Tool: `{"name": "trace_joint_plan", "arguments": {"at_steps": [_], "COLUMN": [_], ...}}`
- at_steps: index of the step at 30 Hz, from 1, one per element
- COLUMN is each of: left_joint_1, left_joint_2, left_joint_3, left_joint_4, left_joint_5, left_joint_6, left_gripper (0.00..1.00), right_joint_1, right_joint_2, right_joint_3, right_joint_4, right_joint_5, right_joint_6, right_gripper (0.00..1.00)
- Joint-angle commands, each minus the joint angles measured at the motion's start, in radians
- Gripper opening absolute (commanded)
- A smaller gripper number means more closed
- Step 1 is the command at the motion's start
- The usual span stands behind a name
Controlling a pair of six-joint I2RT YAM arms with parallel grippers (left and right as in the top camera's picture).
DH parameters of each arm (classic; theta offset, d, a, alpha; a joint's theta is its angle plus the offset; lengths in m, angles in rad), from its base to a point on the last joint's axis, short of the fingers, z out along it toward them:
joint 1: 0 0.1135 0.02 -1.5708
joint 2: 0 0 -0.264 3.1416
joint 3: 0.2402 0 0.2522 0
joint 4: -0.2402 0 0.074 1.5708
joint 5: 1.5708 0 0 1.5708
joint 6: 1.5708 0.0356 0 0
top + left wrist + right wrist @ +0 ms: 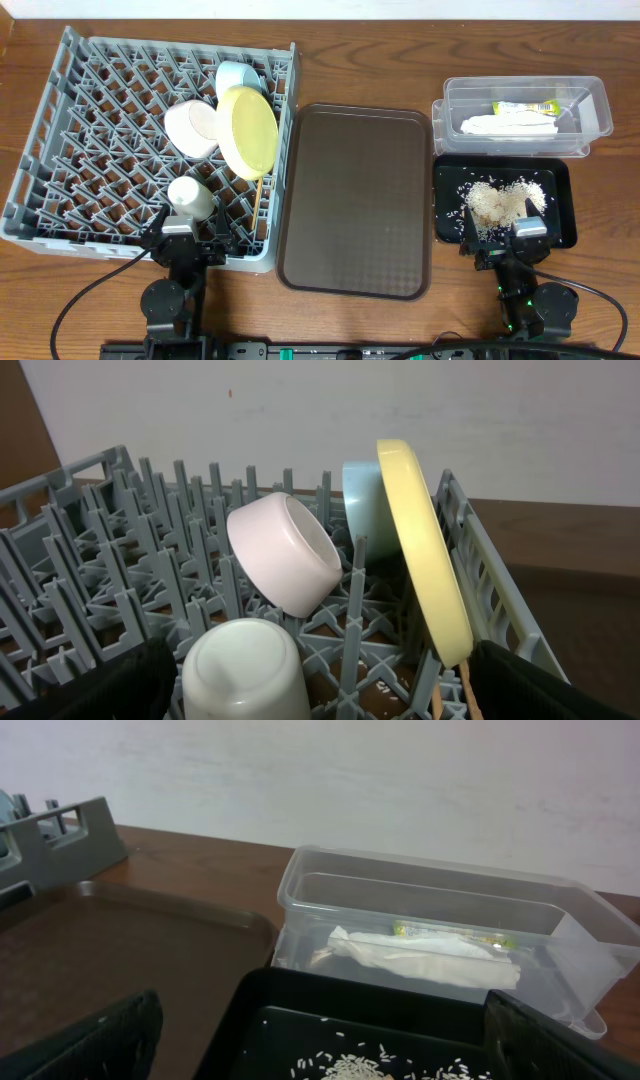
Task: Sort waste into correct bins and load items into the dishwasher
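Note:
The grey dish rack (100,150) holds the yellow plate (250,130) on edge, the light blue bowl (238,75), the pinkish-white bowl (192,125), the white cup (190,196) and the chopsticks (258,195). The clear tub (590,100) holds the wrapper (525,107) and the napkin (508,125). Rice crumbs (505,200) lie in the black tray (560,225). My left gripper (190,232) is open and empty at the rack's front edge, with the cup (245,670) just ahead of it. My right gripper (510,245) is open and empty at the black tray's (300,990) front edge.
The brown serving tray (355,200) lies between the rack and the bins. The left wrist view shows the plate (425,550) leaning by the rack's right wall, beside both bowls. The right wrist view shows the tub (330,895) behind the black tray.

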Motion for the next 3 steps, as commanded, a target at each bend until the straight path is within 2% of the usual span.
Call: {"name": "trace_joint_plan", "arguments": {"at_steps": [1, 3], "left_joint_1": [0.004, 0.004], "left_joint_2": [-0.006, -0.006], "left_joint_3": [-0.01, -0.01], "left_joint_4": [-0.044, -0.044], "left_joint_5": [0.017, 0.017], "left_joint_6": [0.014, 0.014], "left_gripper": [0.96, 0.96], "right_joint_1": [0.009, 0.009], "right_joint_2": [0.0, 0.0], "right_joint_3": [-0.001, -0.001], "right_joint_4": [-0.004, -0.004], "right_joint_5": [-0.008, -0.008], "right_joint_6": [-0.013, -0.013], "right_gripper": [0.99, 0.99]}}
